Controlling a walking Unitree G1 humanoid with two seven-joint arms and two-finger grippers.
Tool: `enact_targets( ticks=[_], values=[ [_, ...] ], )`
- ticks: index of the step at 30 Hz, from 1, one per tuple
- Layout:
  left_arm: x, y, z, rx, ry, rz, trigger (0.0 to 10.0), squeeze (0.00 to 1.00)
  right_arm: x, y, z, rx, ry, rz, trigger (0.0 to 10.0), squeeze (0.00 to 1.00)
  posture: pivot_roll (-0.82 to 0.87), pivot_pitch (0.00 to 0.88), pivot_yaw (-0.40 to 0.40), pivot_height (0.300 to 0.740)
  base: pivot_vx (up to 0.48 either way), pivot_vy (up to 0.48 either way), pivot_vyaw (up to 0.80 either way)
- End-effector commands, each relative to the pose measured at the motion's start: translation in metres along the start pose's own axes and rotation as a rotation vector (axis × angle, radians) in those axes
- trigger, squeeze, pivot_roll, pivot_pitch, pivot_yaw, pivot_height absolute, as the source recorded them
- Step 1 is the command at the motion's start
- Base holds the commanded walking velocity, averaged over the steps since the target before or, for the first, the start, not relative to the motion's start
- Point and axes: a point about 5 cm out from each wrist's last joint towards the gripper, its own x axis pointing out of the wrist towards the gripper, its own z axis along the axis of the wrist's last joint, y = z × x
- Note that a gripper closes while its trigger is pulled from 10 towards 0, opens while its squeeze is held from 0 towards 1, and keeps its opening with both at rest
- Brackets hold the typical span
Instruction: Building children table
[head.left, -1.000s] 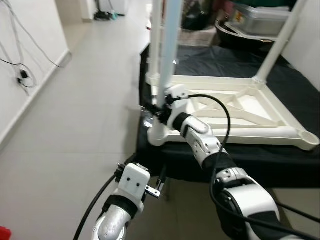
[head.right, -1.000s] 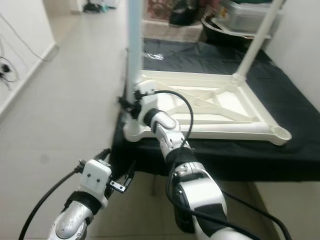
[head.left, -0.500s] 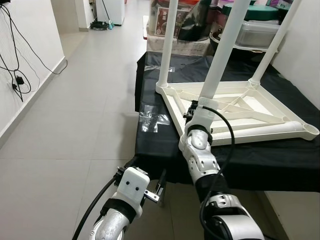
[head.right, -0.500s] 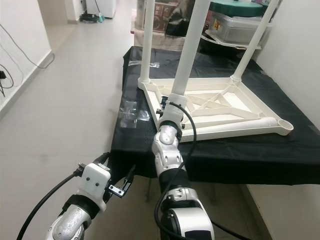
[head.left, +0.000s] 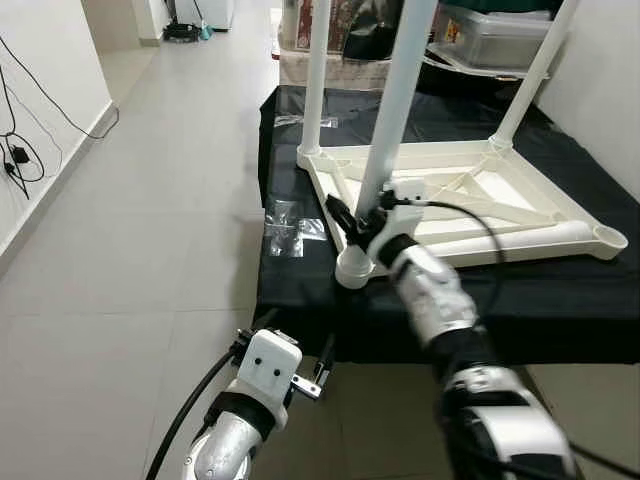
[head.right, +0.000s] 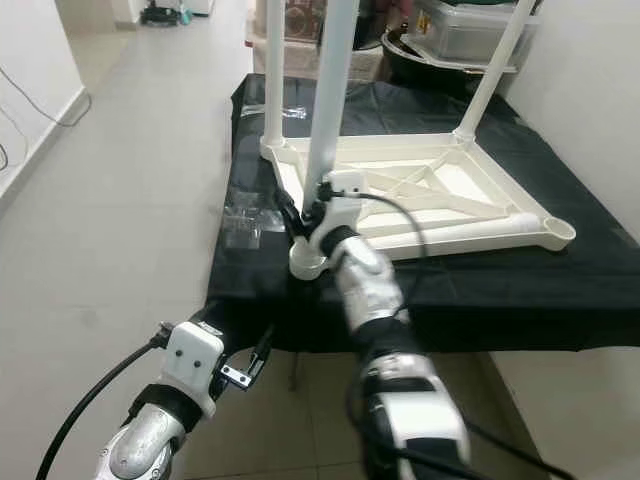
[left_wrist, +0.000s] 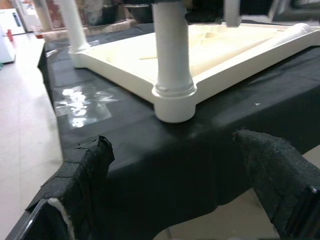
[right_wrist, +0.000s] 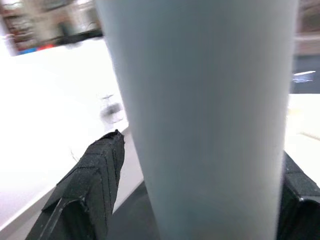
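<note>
A white children's table (head.left: 540, 240) lies upside down on a black cloth (head.left: 300, 280). Three white legs stand up from its corners: the near left leg (head.left: 395, 100), a far left leg (head.left: 317, 80) and a far right leg (head.left: 530, 80). The near right corner socket (head.left: 609, 238) holds nothing. My right gripper (head.left: 362, 222) is open around the near left leg just above its socket; its fingers (right_wrist: 95, 185) sit on either side of the leg (right_wrist: 200, 125). My left gripper (head.left: 285, 350) hangs open, low in front of the cloth's edge, facing that corner (left_wrist: 172, 100).
Strips of clear tape are stuck on the cloth left of the table. Boxes and a lidded bin (head.left: 490, 25) stand behind. Tiled floor (head.left: 150, 200) stretches to the left, with a wall and hanging cables (head.left: 20, 150) beyond it.
The whole view has barely shifted. My right arm now reaches in from the right, its gripper still at the near leg's foot. The left arm is unchanged.
</note>
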Motion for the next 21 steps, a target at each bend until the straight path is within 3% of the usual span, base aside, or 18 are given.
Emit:
enact_targets(
  ticks=[1,4,5,7,10,11,14,15,19,21],
  values=[
    [-0.001,-0.003,-0.003,-0.005,0.014,-0.016,10.0,0.0,0.008,0.016,-0.006,0.033,0.024,0.118,10.0,0.0,0.11,0.11,-0.102,0.74,0.0,0.0,0.0],
    [-0.001,-0.004,-0.003,-0.005,0.015,-0.019,10.0,0.0,0.008,0.027,0.001,0.085,0.081,0.439,10.0,0.0,0.12,0.111,-0.103,0.74,0.0,0.0,0.0],
    [-0.001,-0.004,-0.003,-0.005,0.015,-0.019,10.0,0.0,0.008,0.027,0.001,0.085,0.081,0.439,10.0,0.0,0.12,0.111,-0.103,0.74,0.0,0.0,0.0],
    [-0.003,-0.003,-0.003,-0.002,0.017,-0.017,10.0,0.0,0.016,0.039,0.001,0.083,0.117,0.574,10.0,0.0,0.13,0.114,-0.108,0.74,0.0,0.0,0.0],
    [-0.003,-0.003,-0.003,-0.001,0.018,-0.015,10.0,0.0,0.021,0.046,-0.001,0.076,0.139,0.613,10.0,0.0,0.13,0.114,-0.108,0.74,0.0,0.0,0.0],
    [-0.003,-0.003,-0.002,0.0,0.016,-0.012,10.0,0.0,0.027,0.057,-0.006,0.057,0.177,0.675,10.0,0.0,0.14,0.121,-0.114,0.74,0.0,0.0,0.0],
    [-0.002,-0.003,-0.001,0.001,0.015,-0.01,10.0,0.0,0.028,0.061,-0.01,0.043,0.198,0.691,10.0,0.0,0.14,0.125,-0.117,0.74,0.0,0.0,0.0],
    [-0.002,-0.003,-0.001,0.001,0.014,-0.009,10.0,0.0,0.029,0.065,-0.016,0.023,0.229,0.7,0.0,0.0,0.14,0.125,-0.117,0.74,0.0,0.0,0.0],
    [-0.002,-0.003,-0.001,0.0,0.014,-0.008,10.0,0.0,0.029,0.065,-0.02,-0.002,0.235,0.666,0.0,0.0,0.14,0.128,-0.116,0.74,0.0,0.0,0.0],
    [-0.003,-0.003,-0.001,-0.001,0.015,-0.008,10.0,0.0,0.033,0.055,-0.023,-0.062,0.213,0.439,0.0,0.0,0.13,0.134,-0.115,0.74,0.0,0.0,0.0]
  ],
)
